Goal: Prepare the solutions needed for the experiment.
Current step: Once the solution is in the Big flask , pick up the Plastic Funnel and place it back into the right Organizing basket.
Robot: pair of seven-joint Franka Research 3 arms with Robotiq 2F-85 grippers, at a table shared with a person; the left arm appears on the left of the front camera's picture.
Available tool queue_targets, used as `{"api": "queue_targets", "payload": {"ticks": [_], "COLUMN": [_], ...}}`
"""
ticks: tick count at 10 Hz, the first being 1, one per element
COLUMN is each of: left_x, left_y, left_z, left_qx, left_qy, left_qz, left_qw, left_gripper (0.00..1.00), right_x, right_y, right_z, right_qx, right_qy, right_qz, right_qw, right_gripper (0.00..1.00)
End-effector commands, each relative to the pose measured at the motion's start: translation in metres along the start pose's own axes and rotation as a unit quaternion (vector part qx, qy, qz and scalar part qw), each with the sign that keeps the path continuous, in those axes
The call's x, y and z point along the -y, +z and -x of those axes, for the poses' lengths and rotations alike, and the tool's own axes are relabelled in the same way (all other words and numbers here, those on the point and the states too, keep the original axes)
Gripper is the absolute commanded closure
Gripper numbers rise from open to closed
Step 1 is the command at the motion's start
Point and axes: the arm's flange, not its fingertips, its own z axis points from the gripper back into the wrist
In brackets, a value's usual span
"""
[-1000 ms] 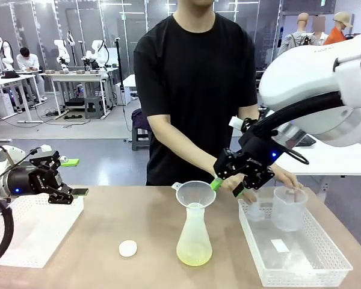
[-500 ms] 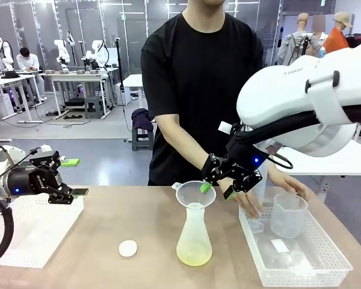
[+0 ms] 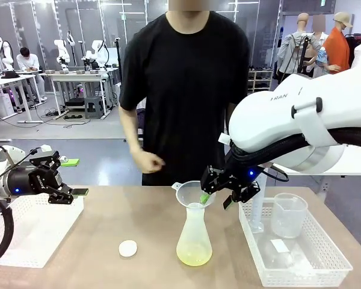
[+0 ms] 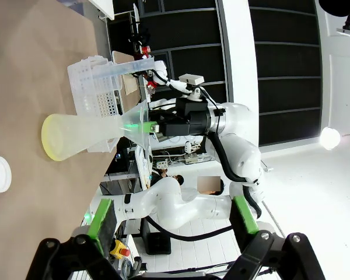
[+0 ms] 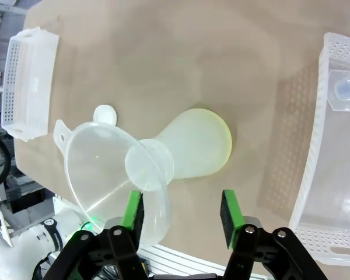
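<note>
A frosted conical flask stands mid-table with a clear funnel in its neck. A little pale yellow-green solution lies in its bottom. My right gripper hangs at the funnel's right rim. In the right wrist view the funnel has its rim between the green pads, close to the left one; the jaws stand apart, gripping nothing. My left gripper hovers open and empty over the left basket. From the left wrist, my left gripper faces the flask lying sideways in the picture.
A white tray at the right holds a clear beaker and a small cylinder. A white basket sits at the left. A white cap lies to the left of the flask. The person stands across the table, one hand at waist height.
My right gripper has moved left from over the tray to the funnel's rim, and its jaws have narrowed. The person's hands have left the tray. The left arm has not moved.
</note>
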Motion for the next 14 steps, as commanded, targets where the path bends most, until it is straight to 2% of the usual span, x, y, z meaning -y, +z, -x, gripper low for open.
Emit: {"api": "queue_targets", "payload": {"ticks": [1, 2, 3, 4, 5, 6, 7, 14], "left_x": [0.002, 0.002, 0.002, 0.002, 0.002, 0.002, 0.002, 0.002], "left_y": [-0.001, -0.001, -0.001, -0.001, -0.001, -0.001, -0.001, -0.001], "left_z": [-0.001, -0.001, -0.001, -0.001, -0.001, -0.001, -0.001, -0.001], "left_qx": [0.004, 0.004, 0.004, 0.004, 0.004, 0.004, 0.004, 0.004], "left_qy": [-0.002, -0.002, -0.002, -0.002, -0.002, -0.002, -0.002, -0.002], "left_qz": [0.005, 0.005, 0.005, 0.005, 0.005, 0.005, 0.005, 0.005], "left_qw": [1.0, 1.0, 1.0, 1.0, 1.0, 1.0, 1.0, 1.0], "left_gripper": [0.0, 0.0, 0.0, 0.0, 0.0, 0.0, 0.0, 0.0], "right_x": [-0.006, -0.006, -0.005, -0.006, -0.007, -0.007, -0.007, -0.011], "right_y": [-0.006, -0.006, -0.007, -0.007, -0.007, -0.007, -0.007, 0.004], "right_z": [0.002, 0.002, 0.002, 0.003, 0.003, 0.004, 0.004, 0.008], "right_qx": [0.021, 0.026, 0.033, 0.035, 0.034, 0.032, 0.03, 0.036], "right_qy": [-0.025, -0.03, -0.033, -0.034, -0.036, -0.038, -0.039, -0.051], "right_qz": [-0.011, -0.01, -0.018, -0.02, -0.023, -0.022, -0.022, -0.039], "right_qw": [0.999, 0.999, 0.999, 0.999, 0.999, 0.999, 0.999, 0.997], "right_gripper": [0.47, 0.62, 0.65, 0.8, 0.82, 0.97, 1.0, 1.0]}}
